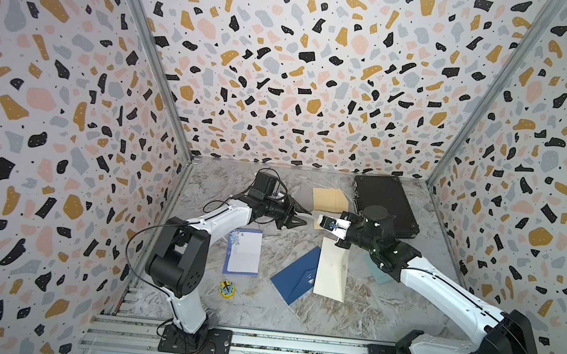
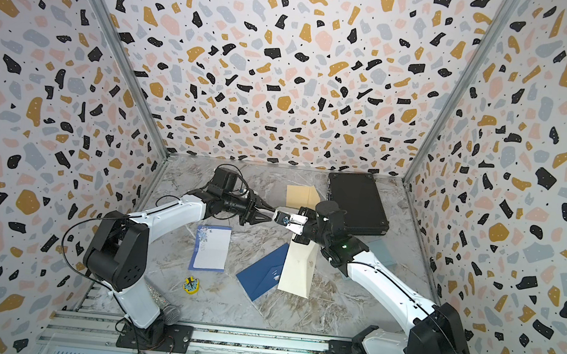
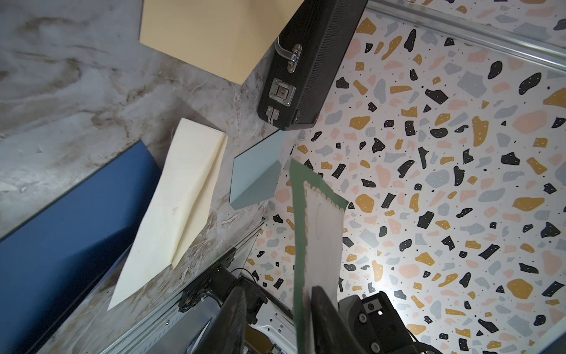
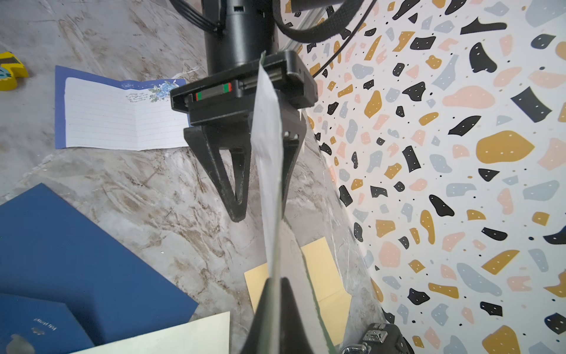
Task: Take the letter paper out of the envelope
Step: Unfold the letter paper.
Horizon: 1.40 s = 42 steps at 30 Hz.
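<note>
Plainly, the letter paper is already clear of any envelope, and what is left looks like a mid-air handover. Farthest left on the marble table lies a blue-bordered lined sheet, flat and apart from the action. Next is the left gripper, whose jaws stand apart astride the paper. In the right wrist view one of its fingers shows a clear gap to the sheet, so it has no pinch on it. Between the two grippers hangs the letter paper, white with a green border, above the table and seen almost edge-on. Just right of it, the right gripper has its fingers pressed together on the paper's end and carries it alone. Beyond lie the blue envelope, the cream envelope, a tan envelope and a pale teal envelope near the black case. Which one held the paper cannot be told. The likely dangers come from the thin, limp sheet. If the left jaws meet it off-centre they could crease or push it aside, and a release before that pinch is firm would drop it among the envelopes. Opposed pulls could tear it, and the two grippers stand nose to nose, so a small overshoot could knock them together.
</note>
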Available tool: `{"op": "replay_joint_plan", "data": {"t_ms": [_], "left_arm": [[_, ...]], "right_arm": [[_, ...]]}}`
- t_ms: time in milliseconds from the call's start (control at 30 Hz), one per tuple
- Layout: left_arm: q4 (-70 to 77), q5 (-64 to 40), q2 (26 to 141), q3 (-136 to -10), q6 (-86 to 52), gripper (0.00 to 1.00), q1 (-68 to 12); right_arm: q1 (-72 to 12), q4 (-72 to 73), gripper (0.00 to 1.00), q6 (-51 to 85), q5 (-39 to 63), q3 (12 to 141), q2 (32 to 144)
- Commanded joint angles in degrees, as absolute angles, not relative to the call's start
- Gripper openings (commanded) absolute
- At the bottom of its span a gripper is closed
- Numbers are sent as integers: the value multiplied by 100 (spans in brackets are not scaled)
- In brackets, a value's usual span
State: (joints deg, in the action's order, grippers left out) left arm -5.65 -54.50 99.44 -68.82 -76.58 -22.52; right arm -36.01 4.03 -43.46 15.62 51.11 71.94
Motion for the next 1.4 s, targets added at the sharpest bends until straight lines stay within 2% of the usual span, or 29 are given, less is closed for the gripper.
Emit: {"op": "replay_joint_plan", "data": {"t_ms": [0,433,567,833,900,967,1000,1233,1367], "left_arm": [[88,-5606,9722,-6668,-8012,37,-2224],[892,-5634,9604,-6389,-8754,26,-2224],[914,-5634,9633,-6372,-8746,18,-2224],[829,-5597,9712,-6412,-8675,16,-2224],[856,-5513,9686,-6423,-8692,11,-2216],[895,-5459,9668,-6477,-8721,0,-2206],[965,-5437,9668,-6494,-8764,0,-2198],[1680,-5361,9581,-6345,-9359,0,-2054],[1723,-5378,9563,-6449,-9413,0,-2000]], "right_arm": [[-3621,621,0,-4232,1608,5071,7163],[-3621,899,0,-4342,1566,4760,7221],[-3621,1008,0,-4268,1603,4748,7261],[-3618,1113,0,-4091,1625,4775,7290],[-3625,1105,0,-4031,1638,4738,7271],[-3634,1125,0,-3950,1620,4655,7217],[-3639,1133,0,-3910,1591,4621,7184],[-3647,1222,17,-3149,1597,4483,7010],[-3656,1169,22,-2673,1607,4441,6918]]}}
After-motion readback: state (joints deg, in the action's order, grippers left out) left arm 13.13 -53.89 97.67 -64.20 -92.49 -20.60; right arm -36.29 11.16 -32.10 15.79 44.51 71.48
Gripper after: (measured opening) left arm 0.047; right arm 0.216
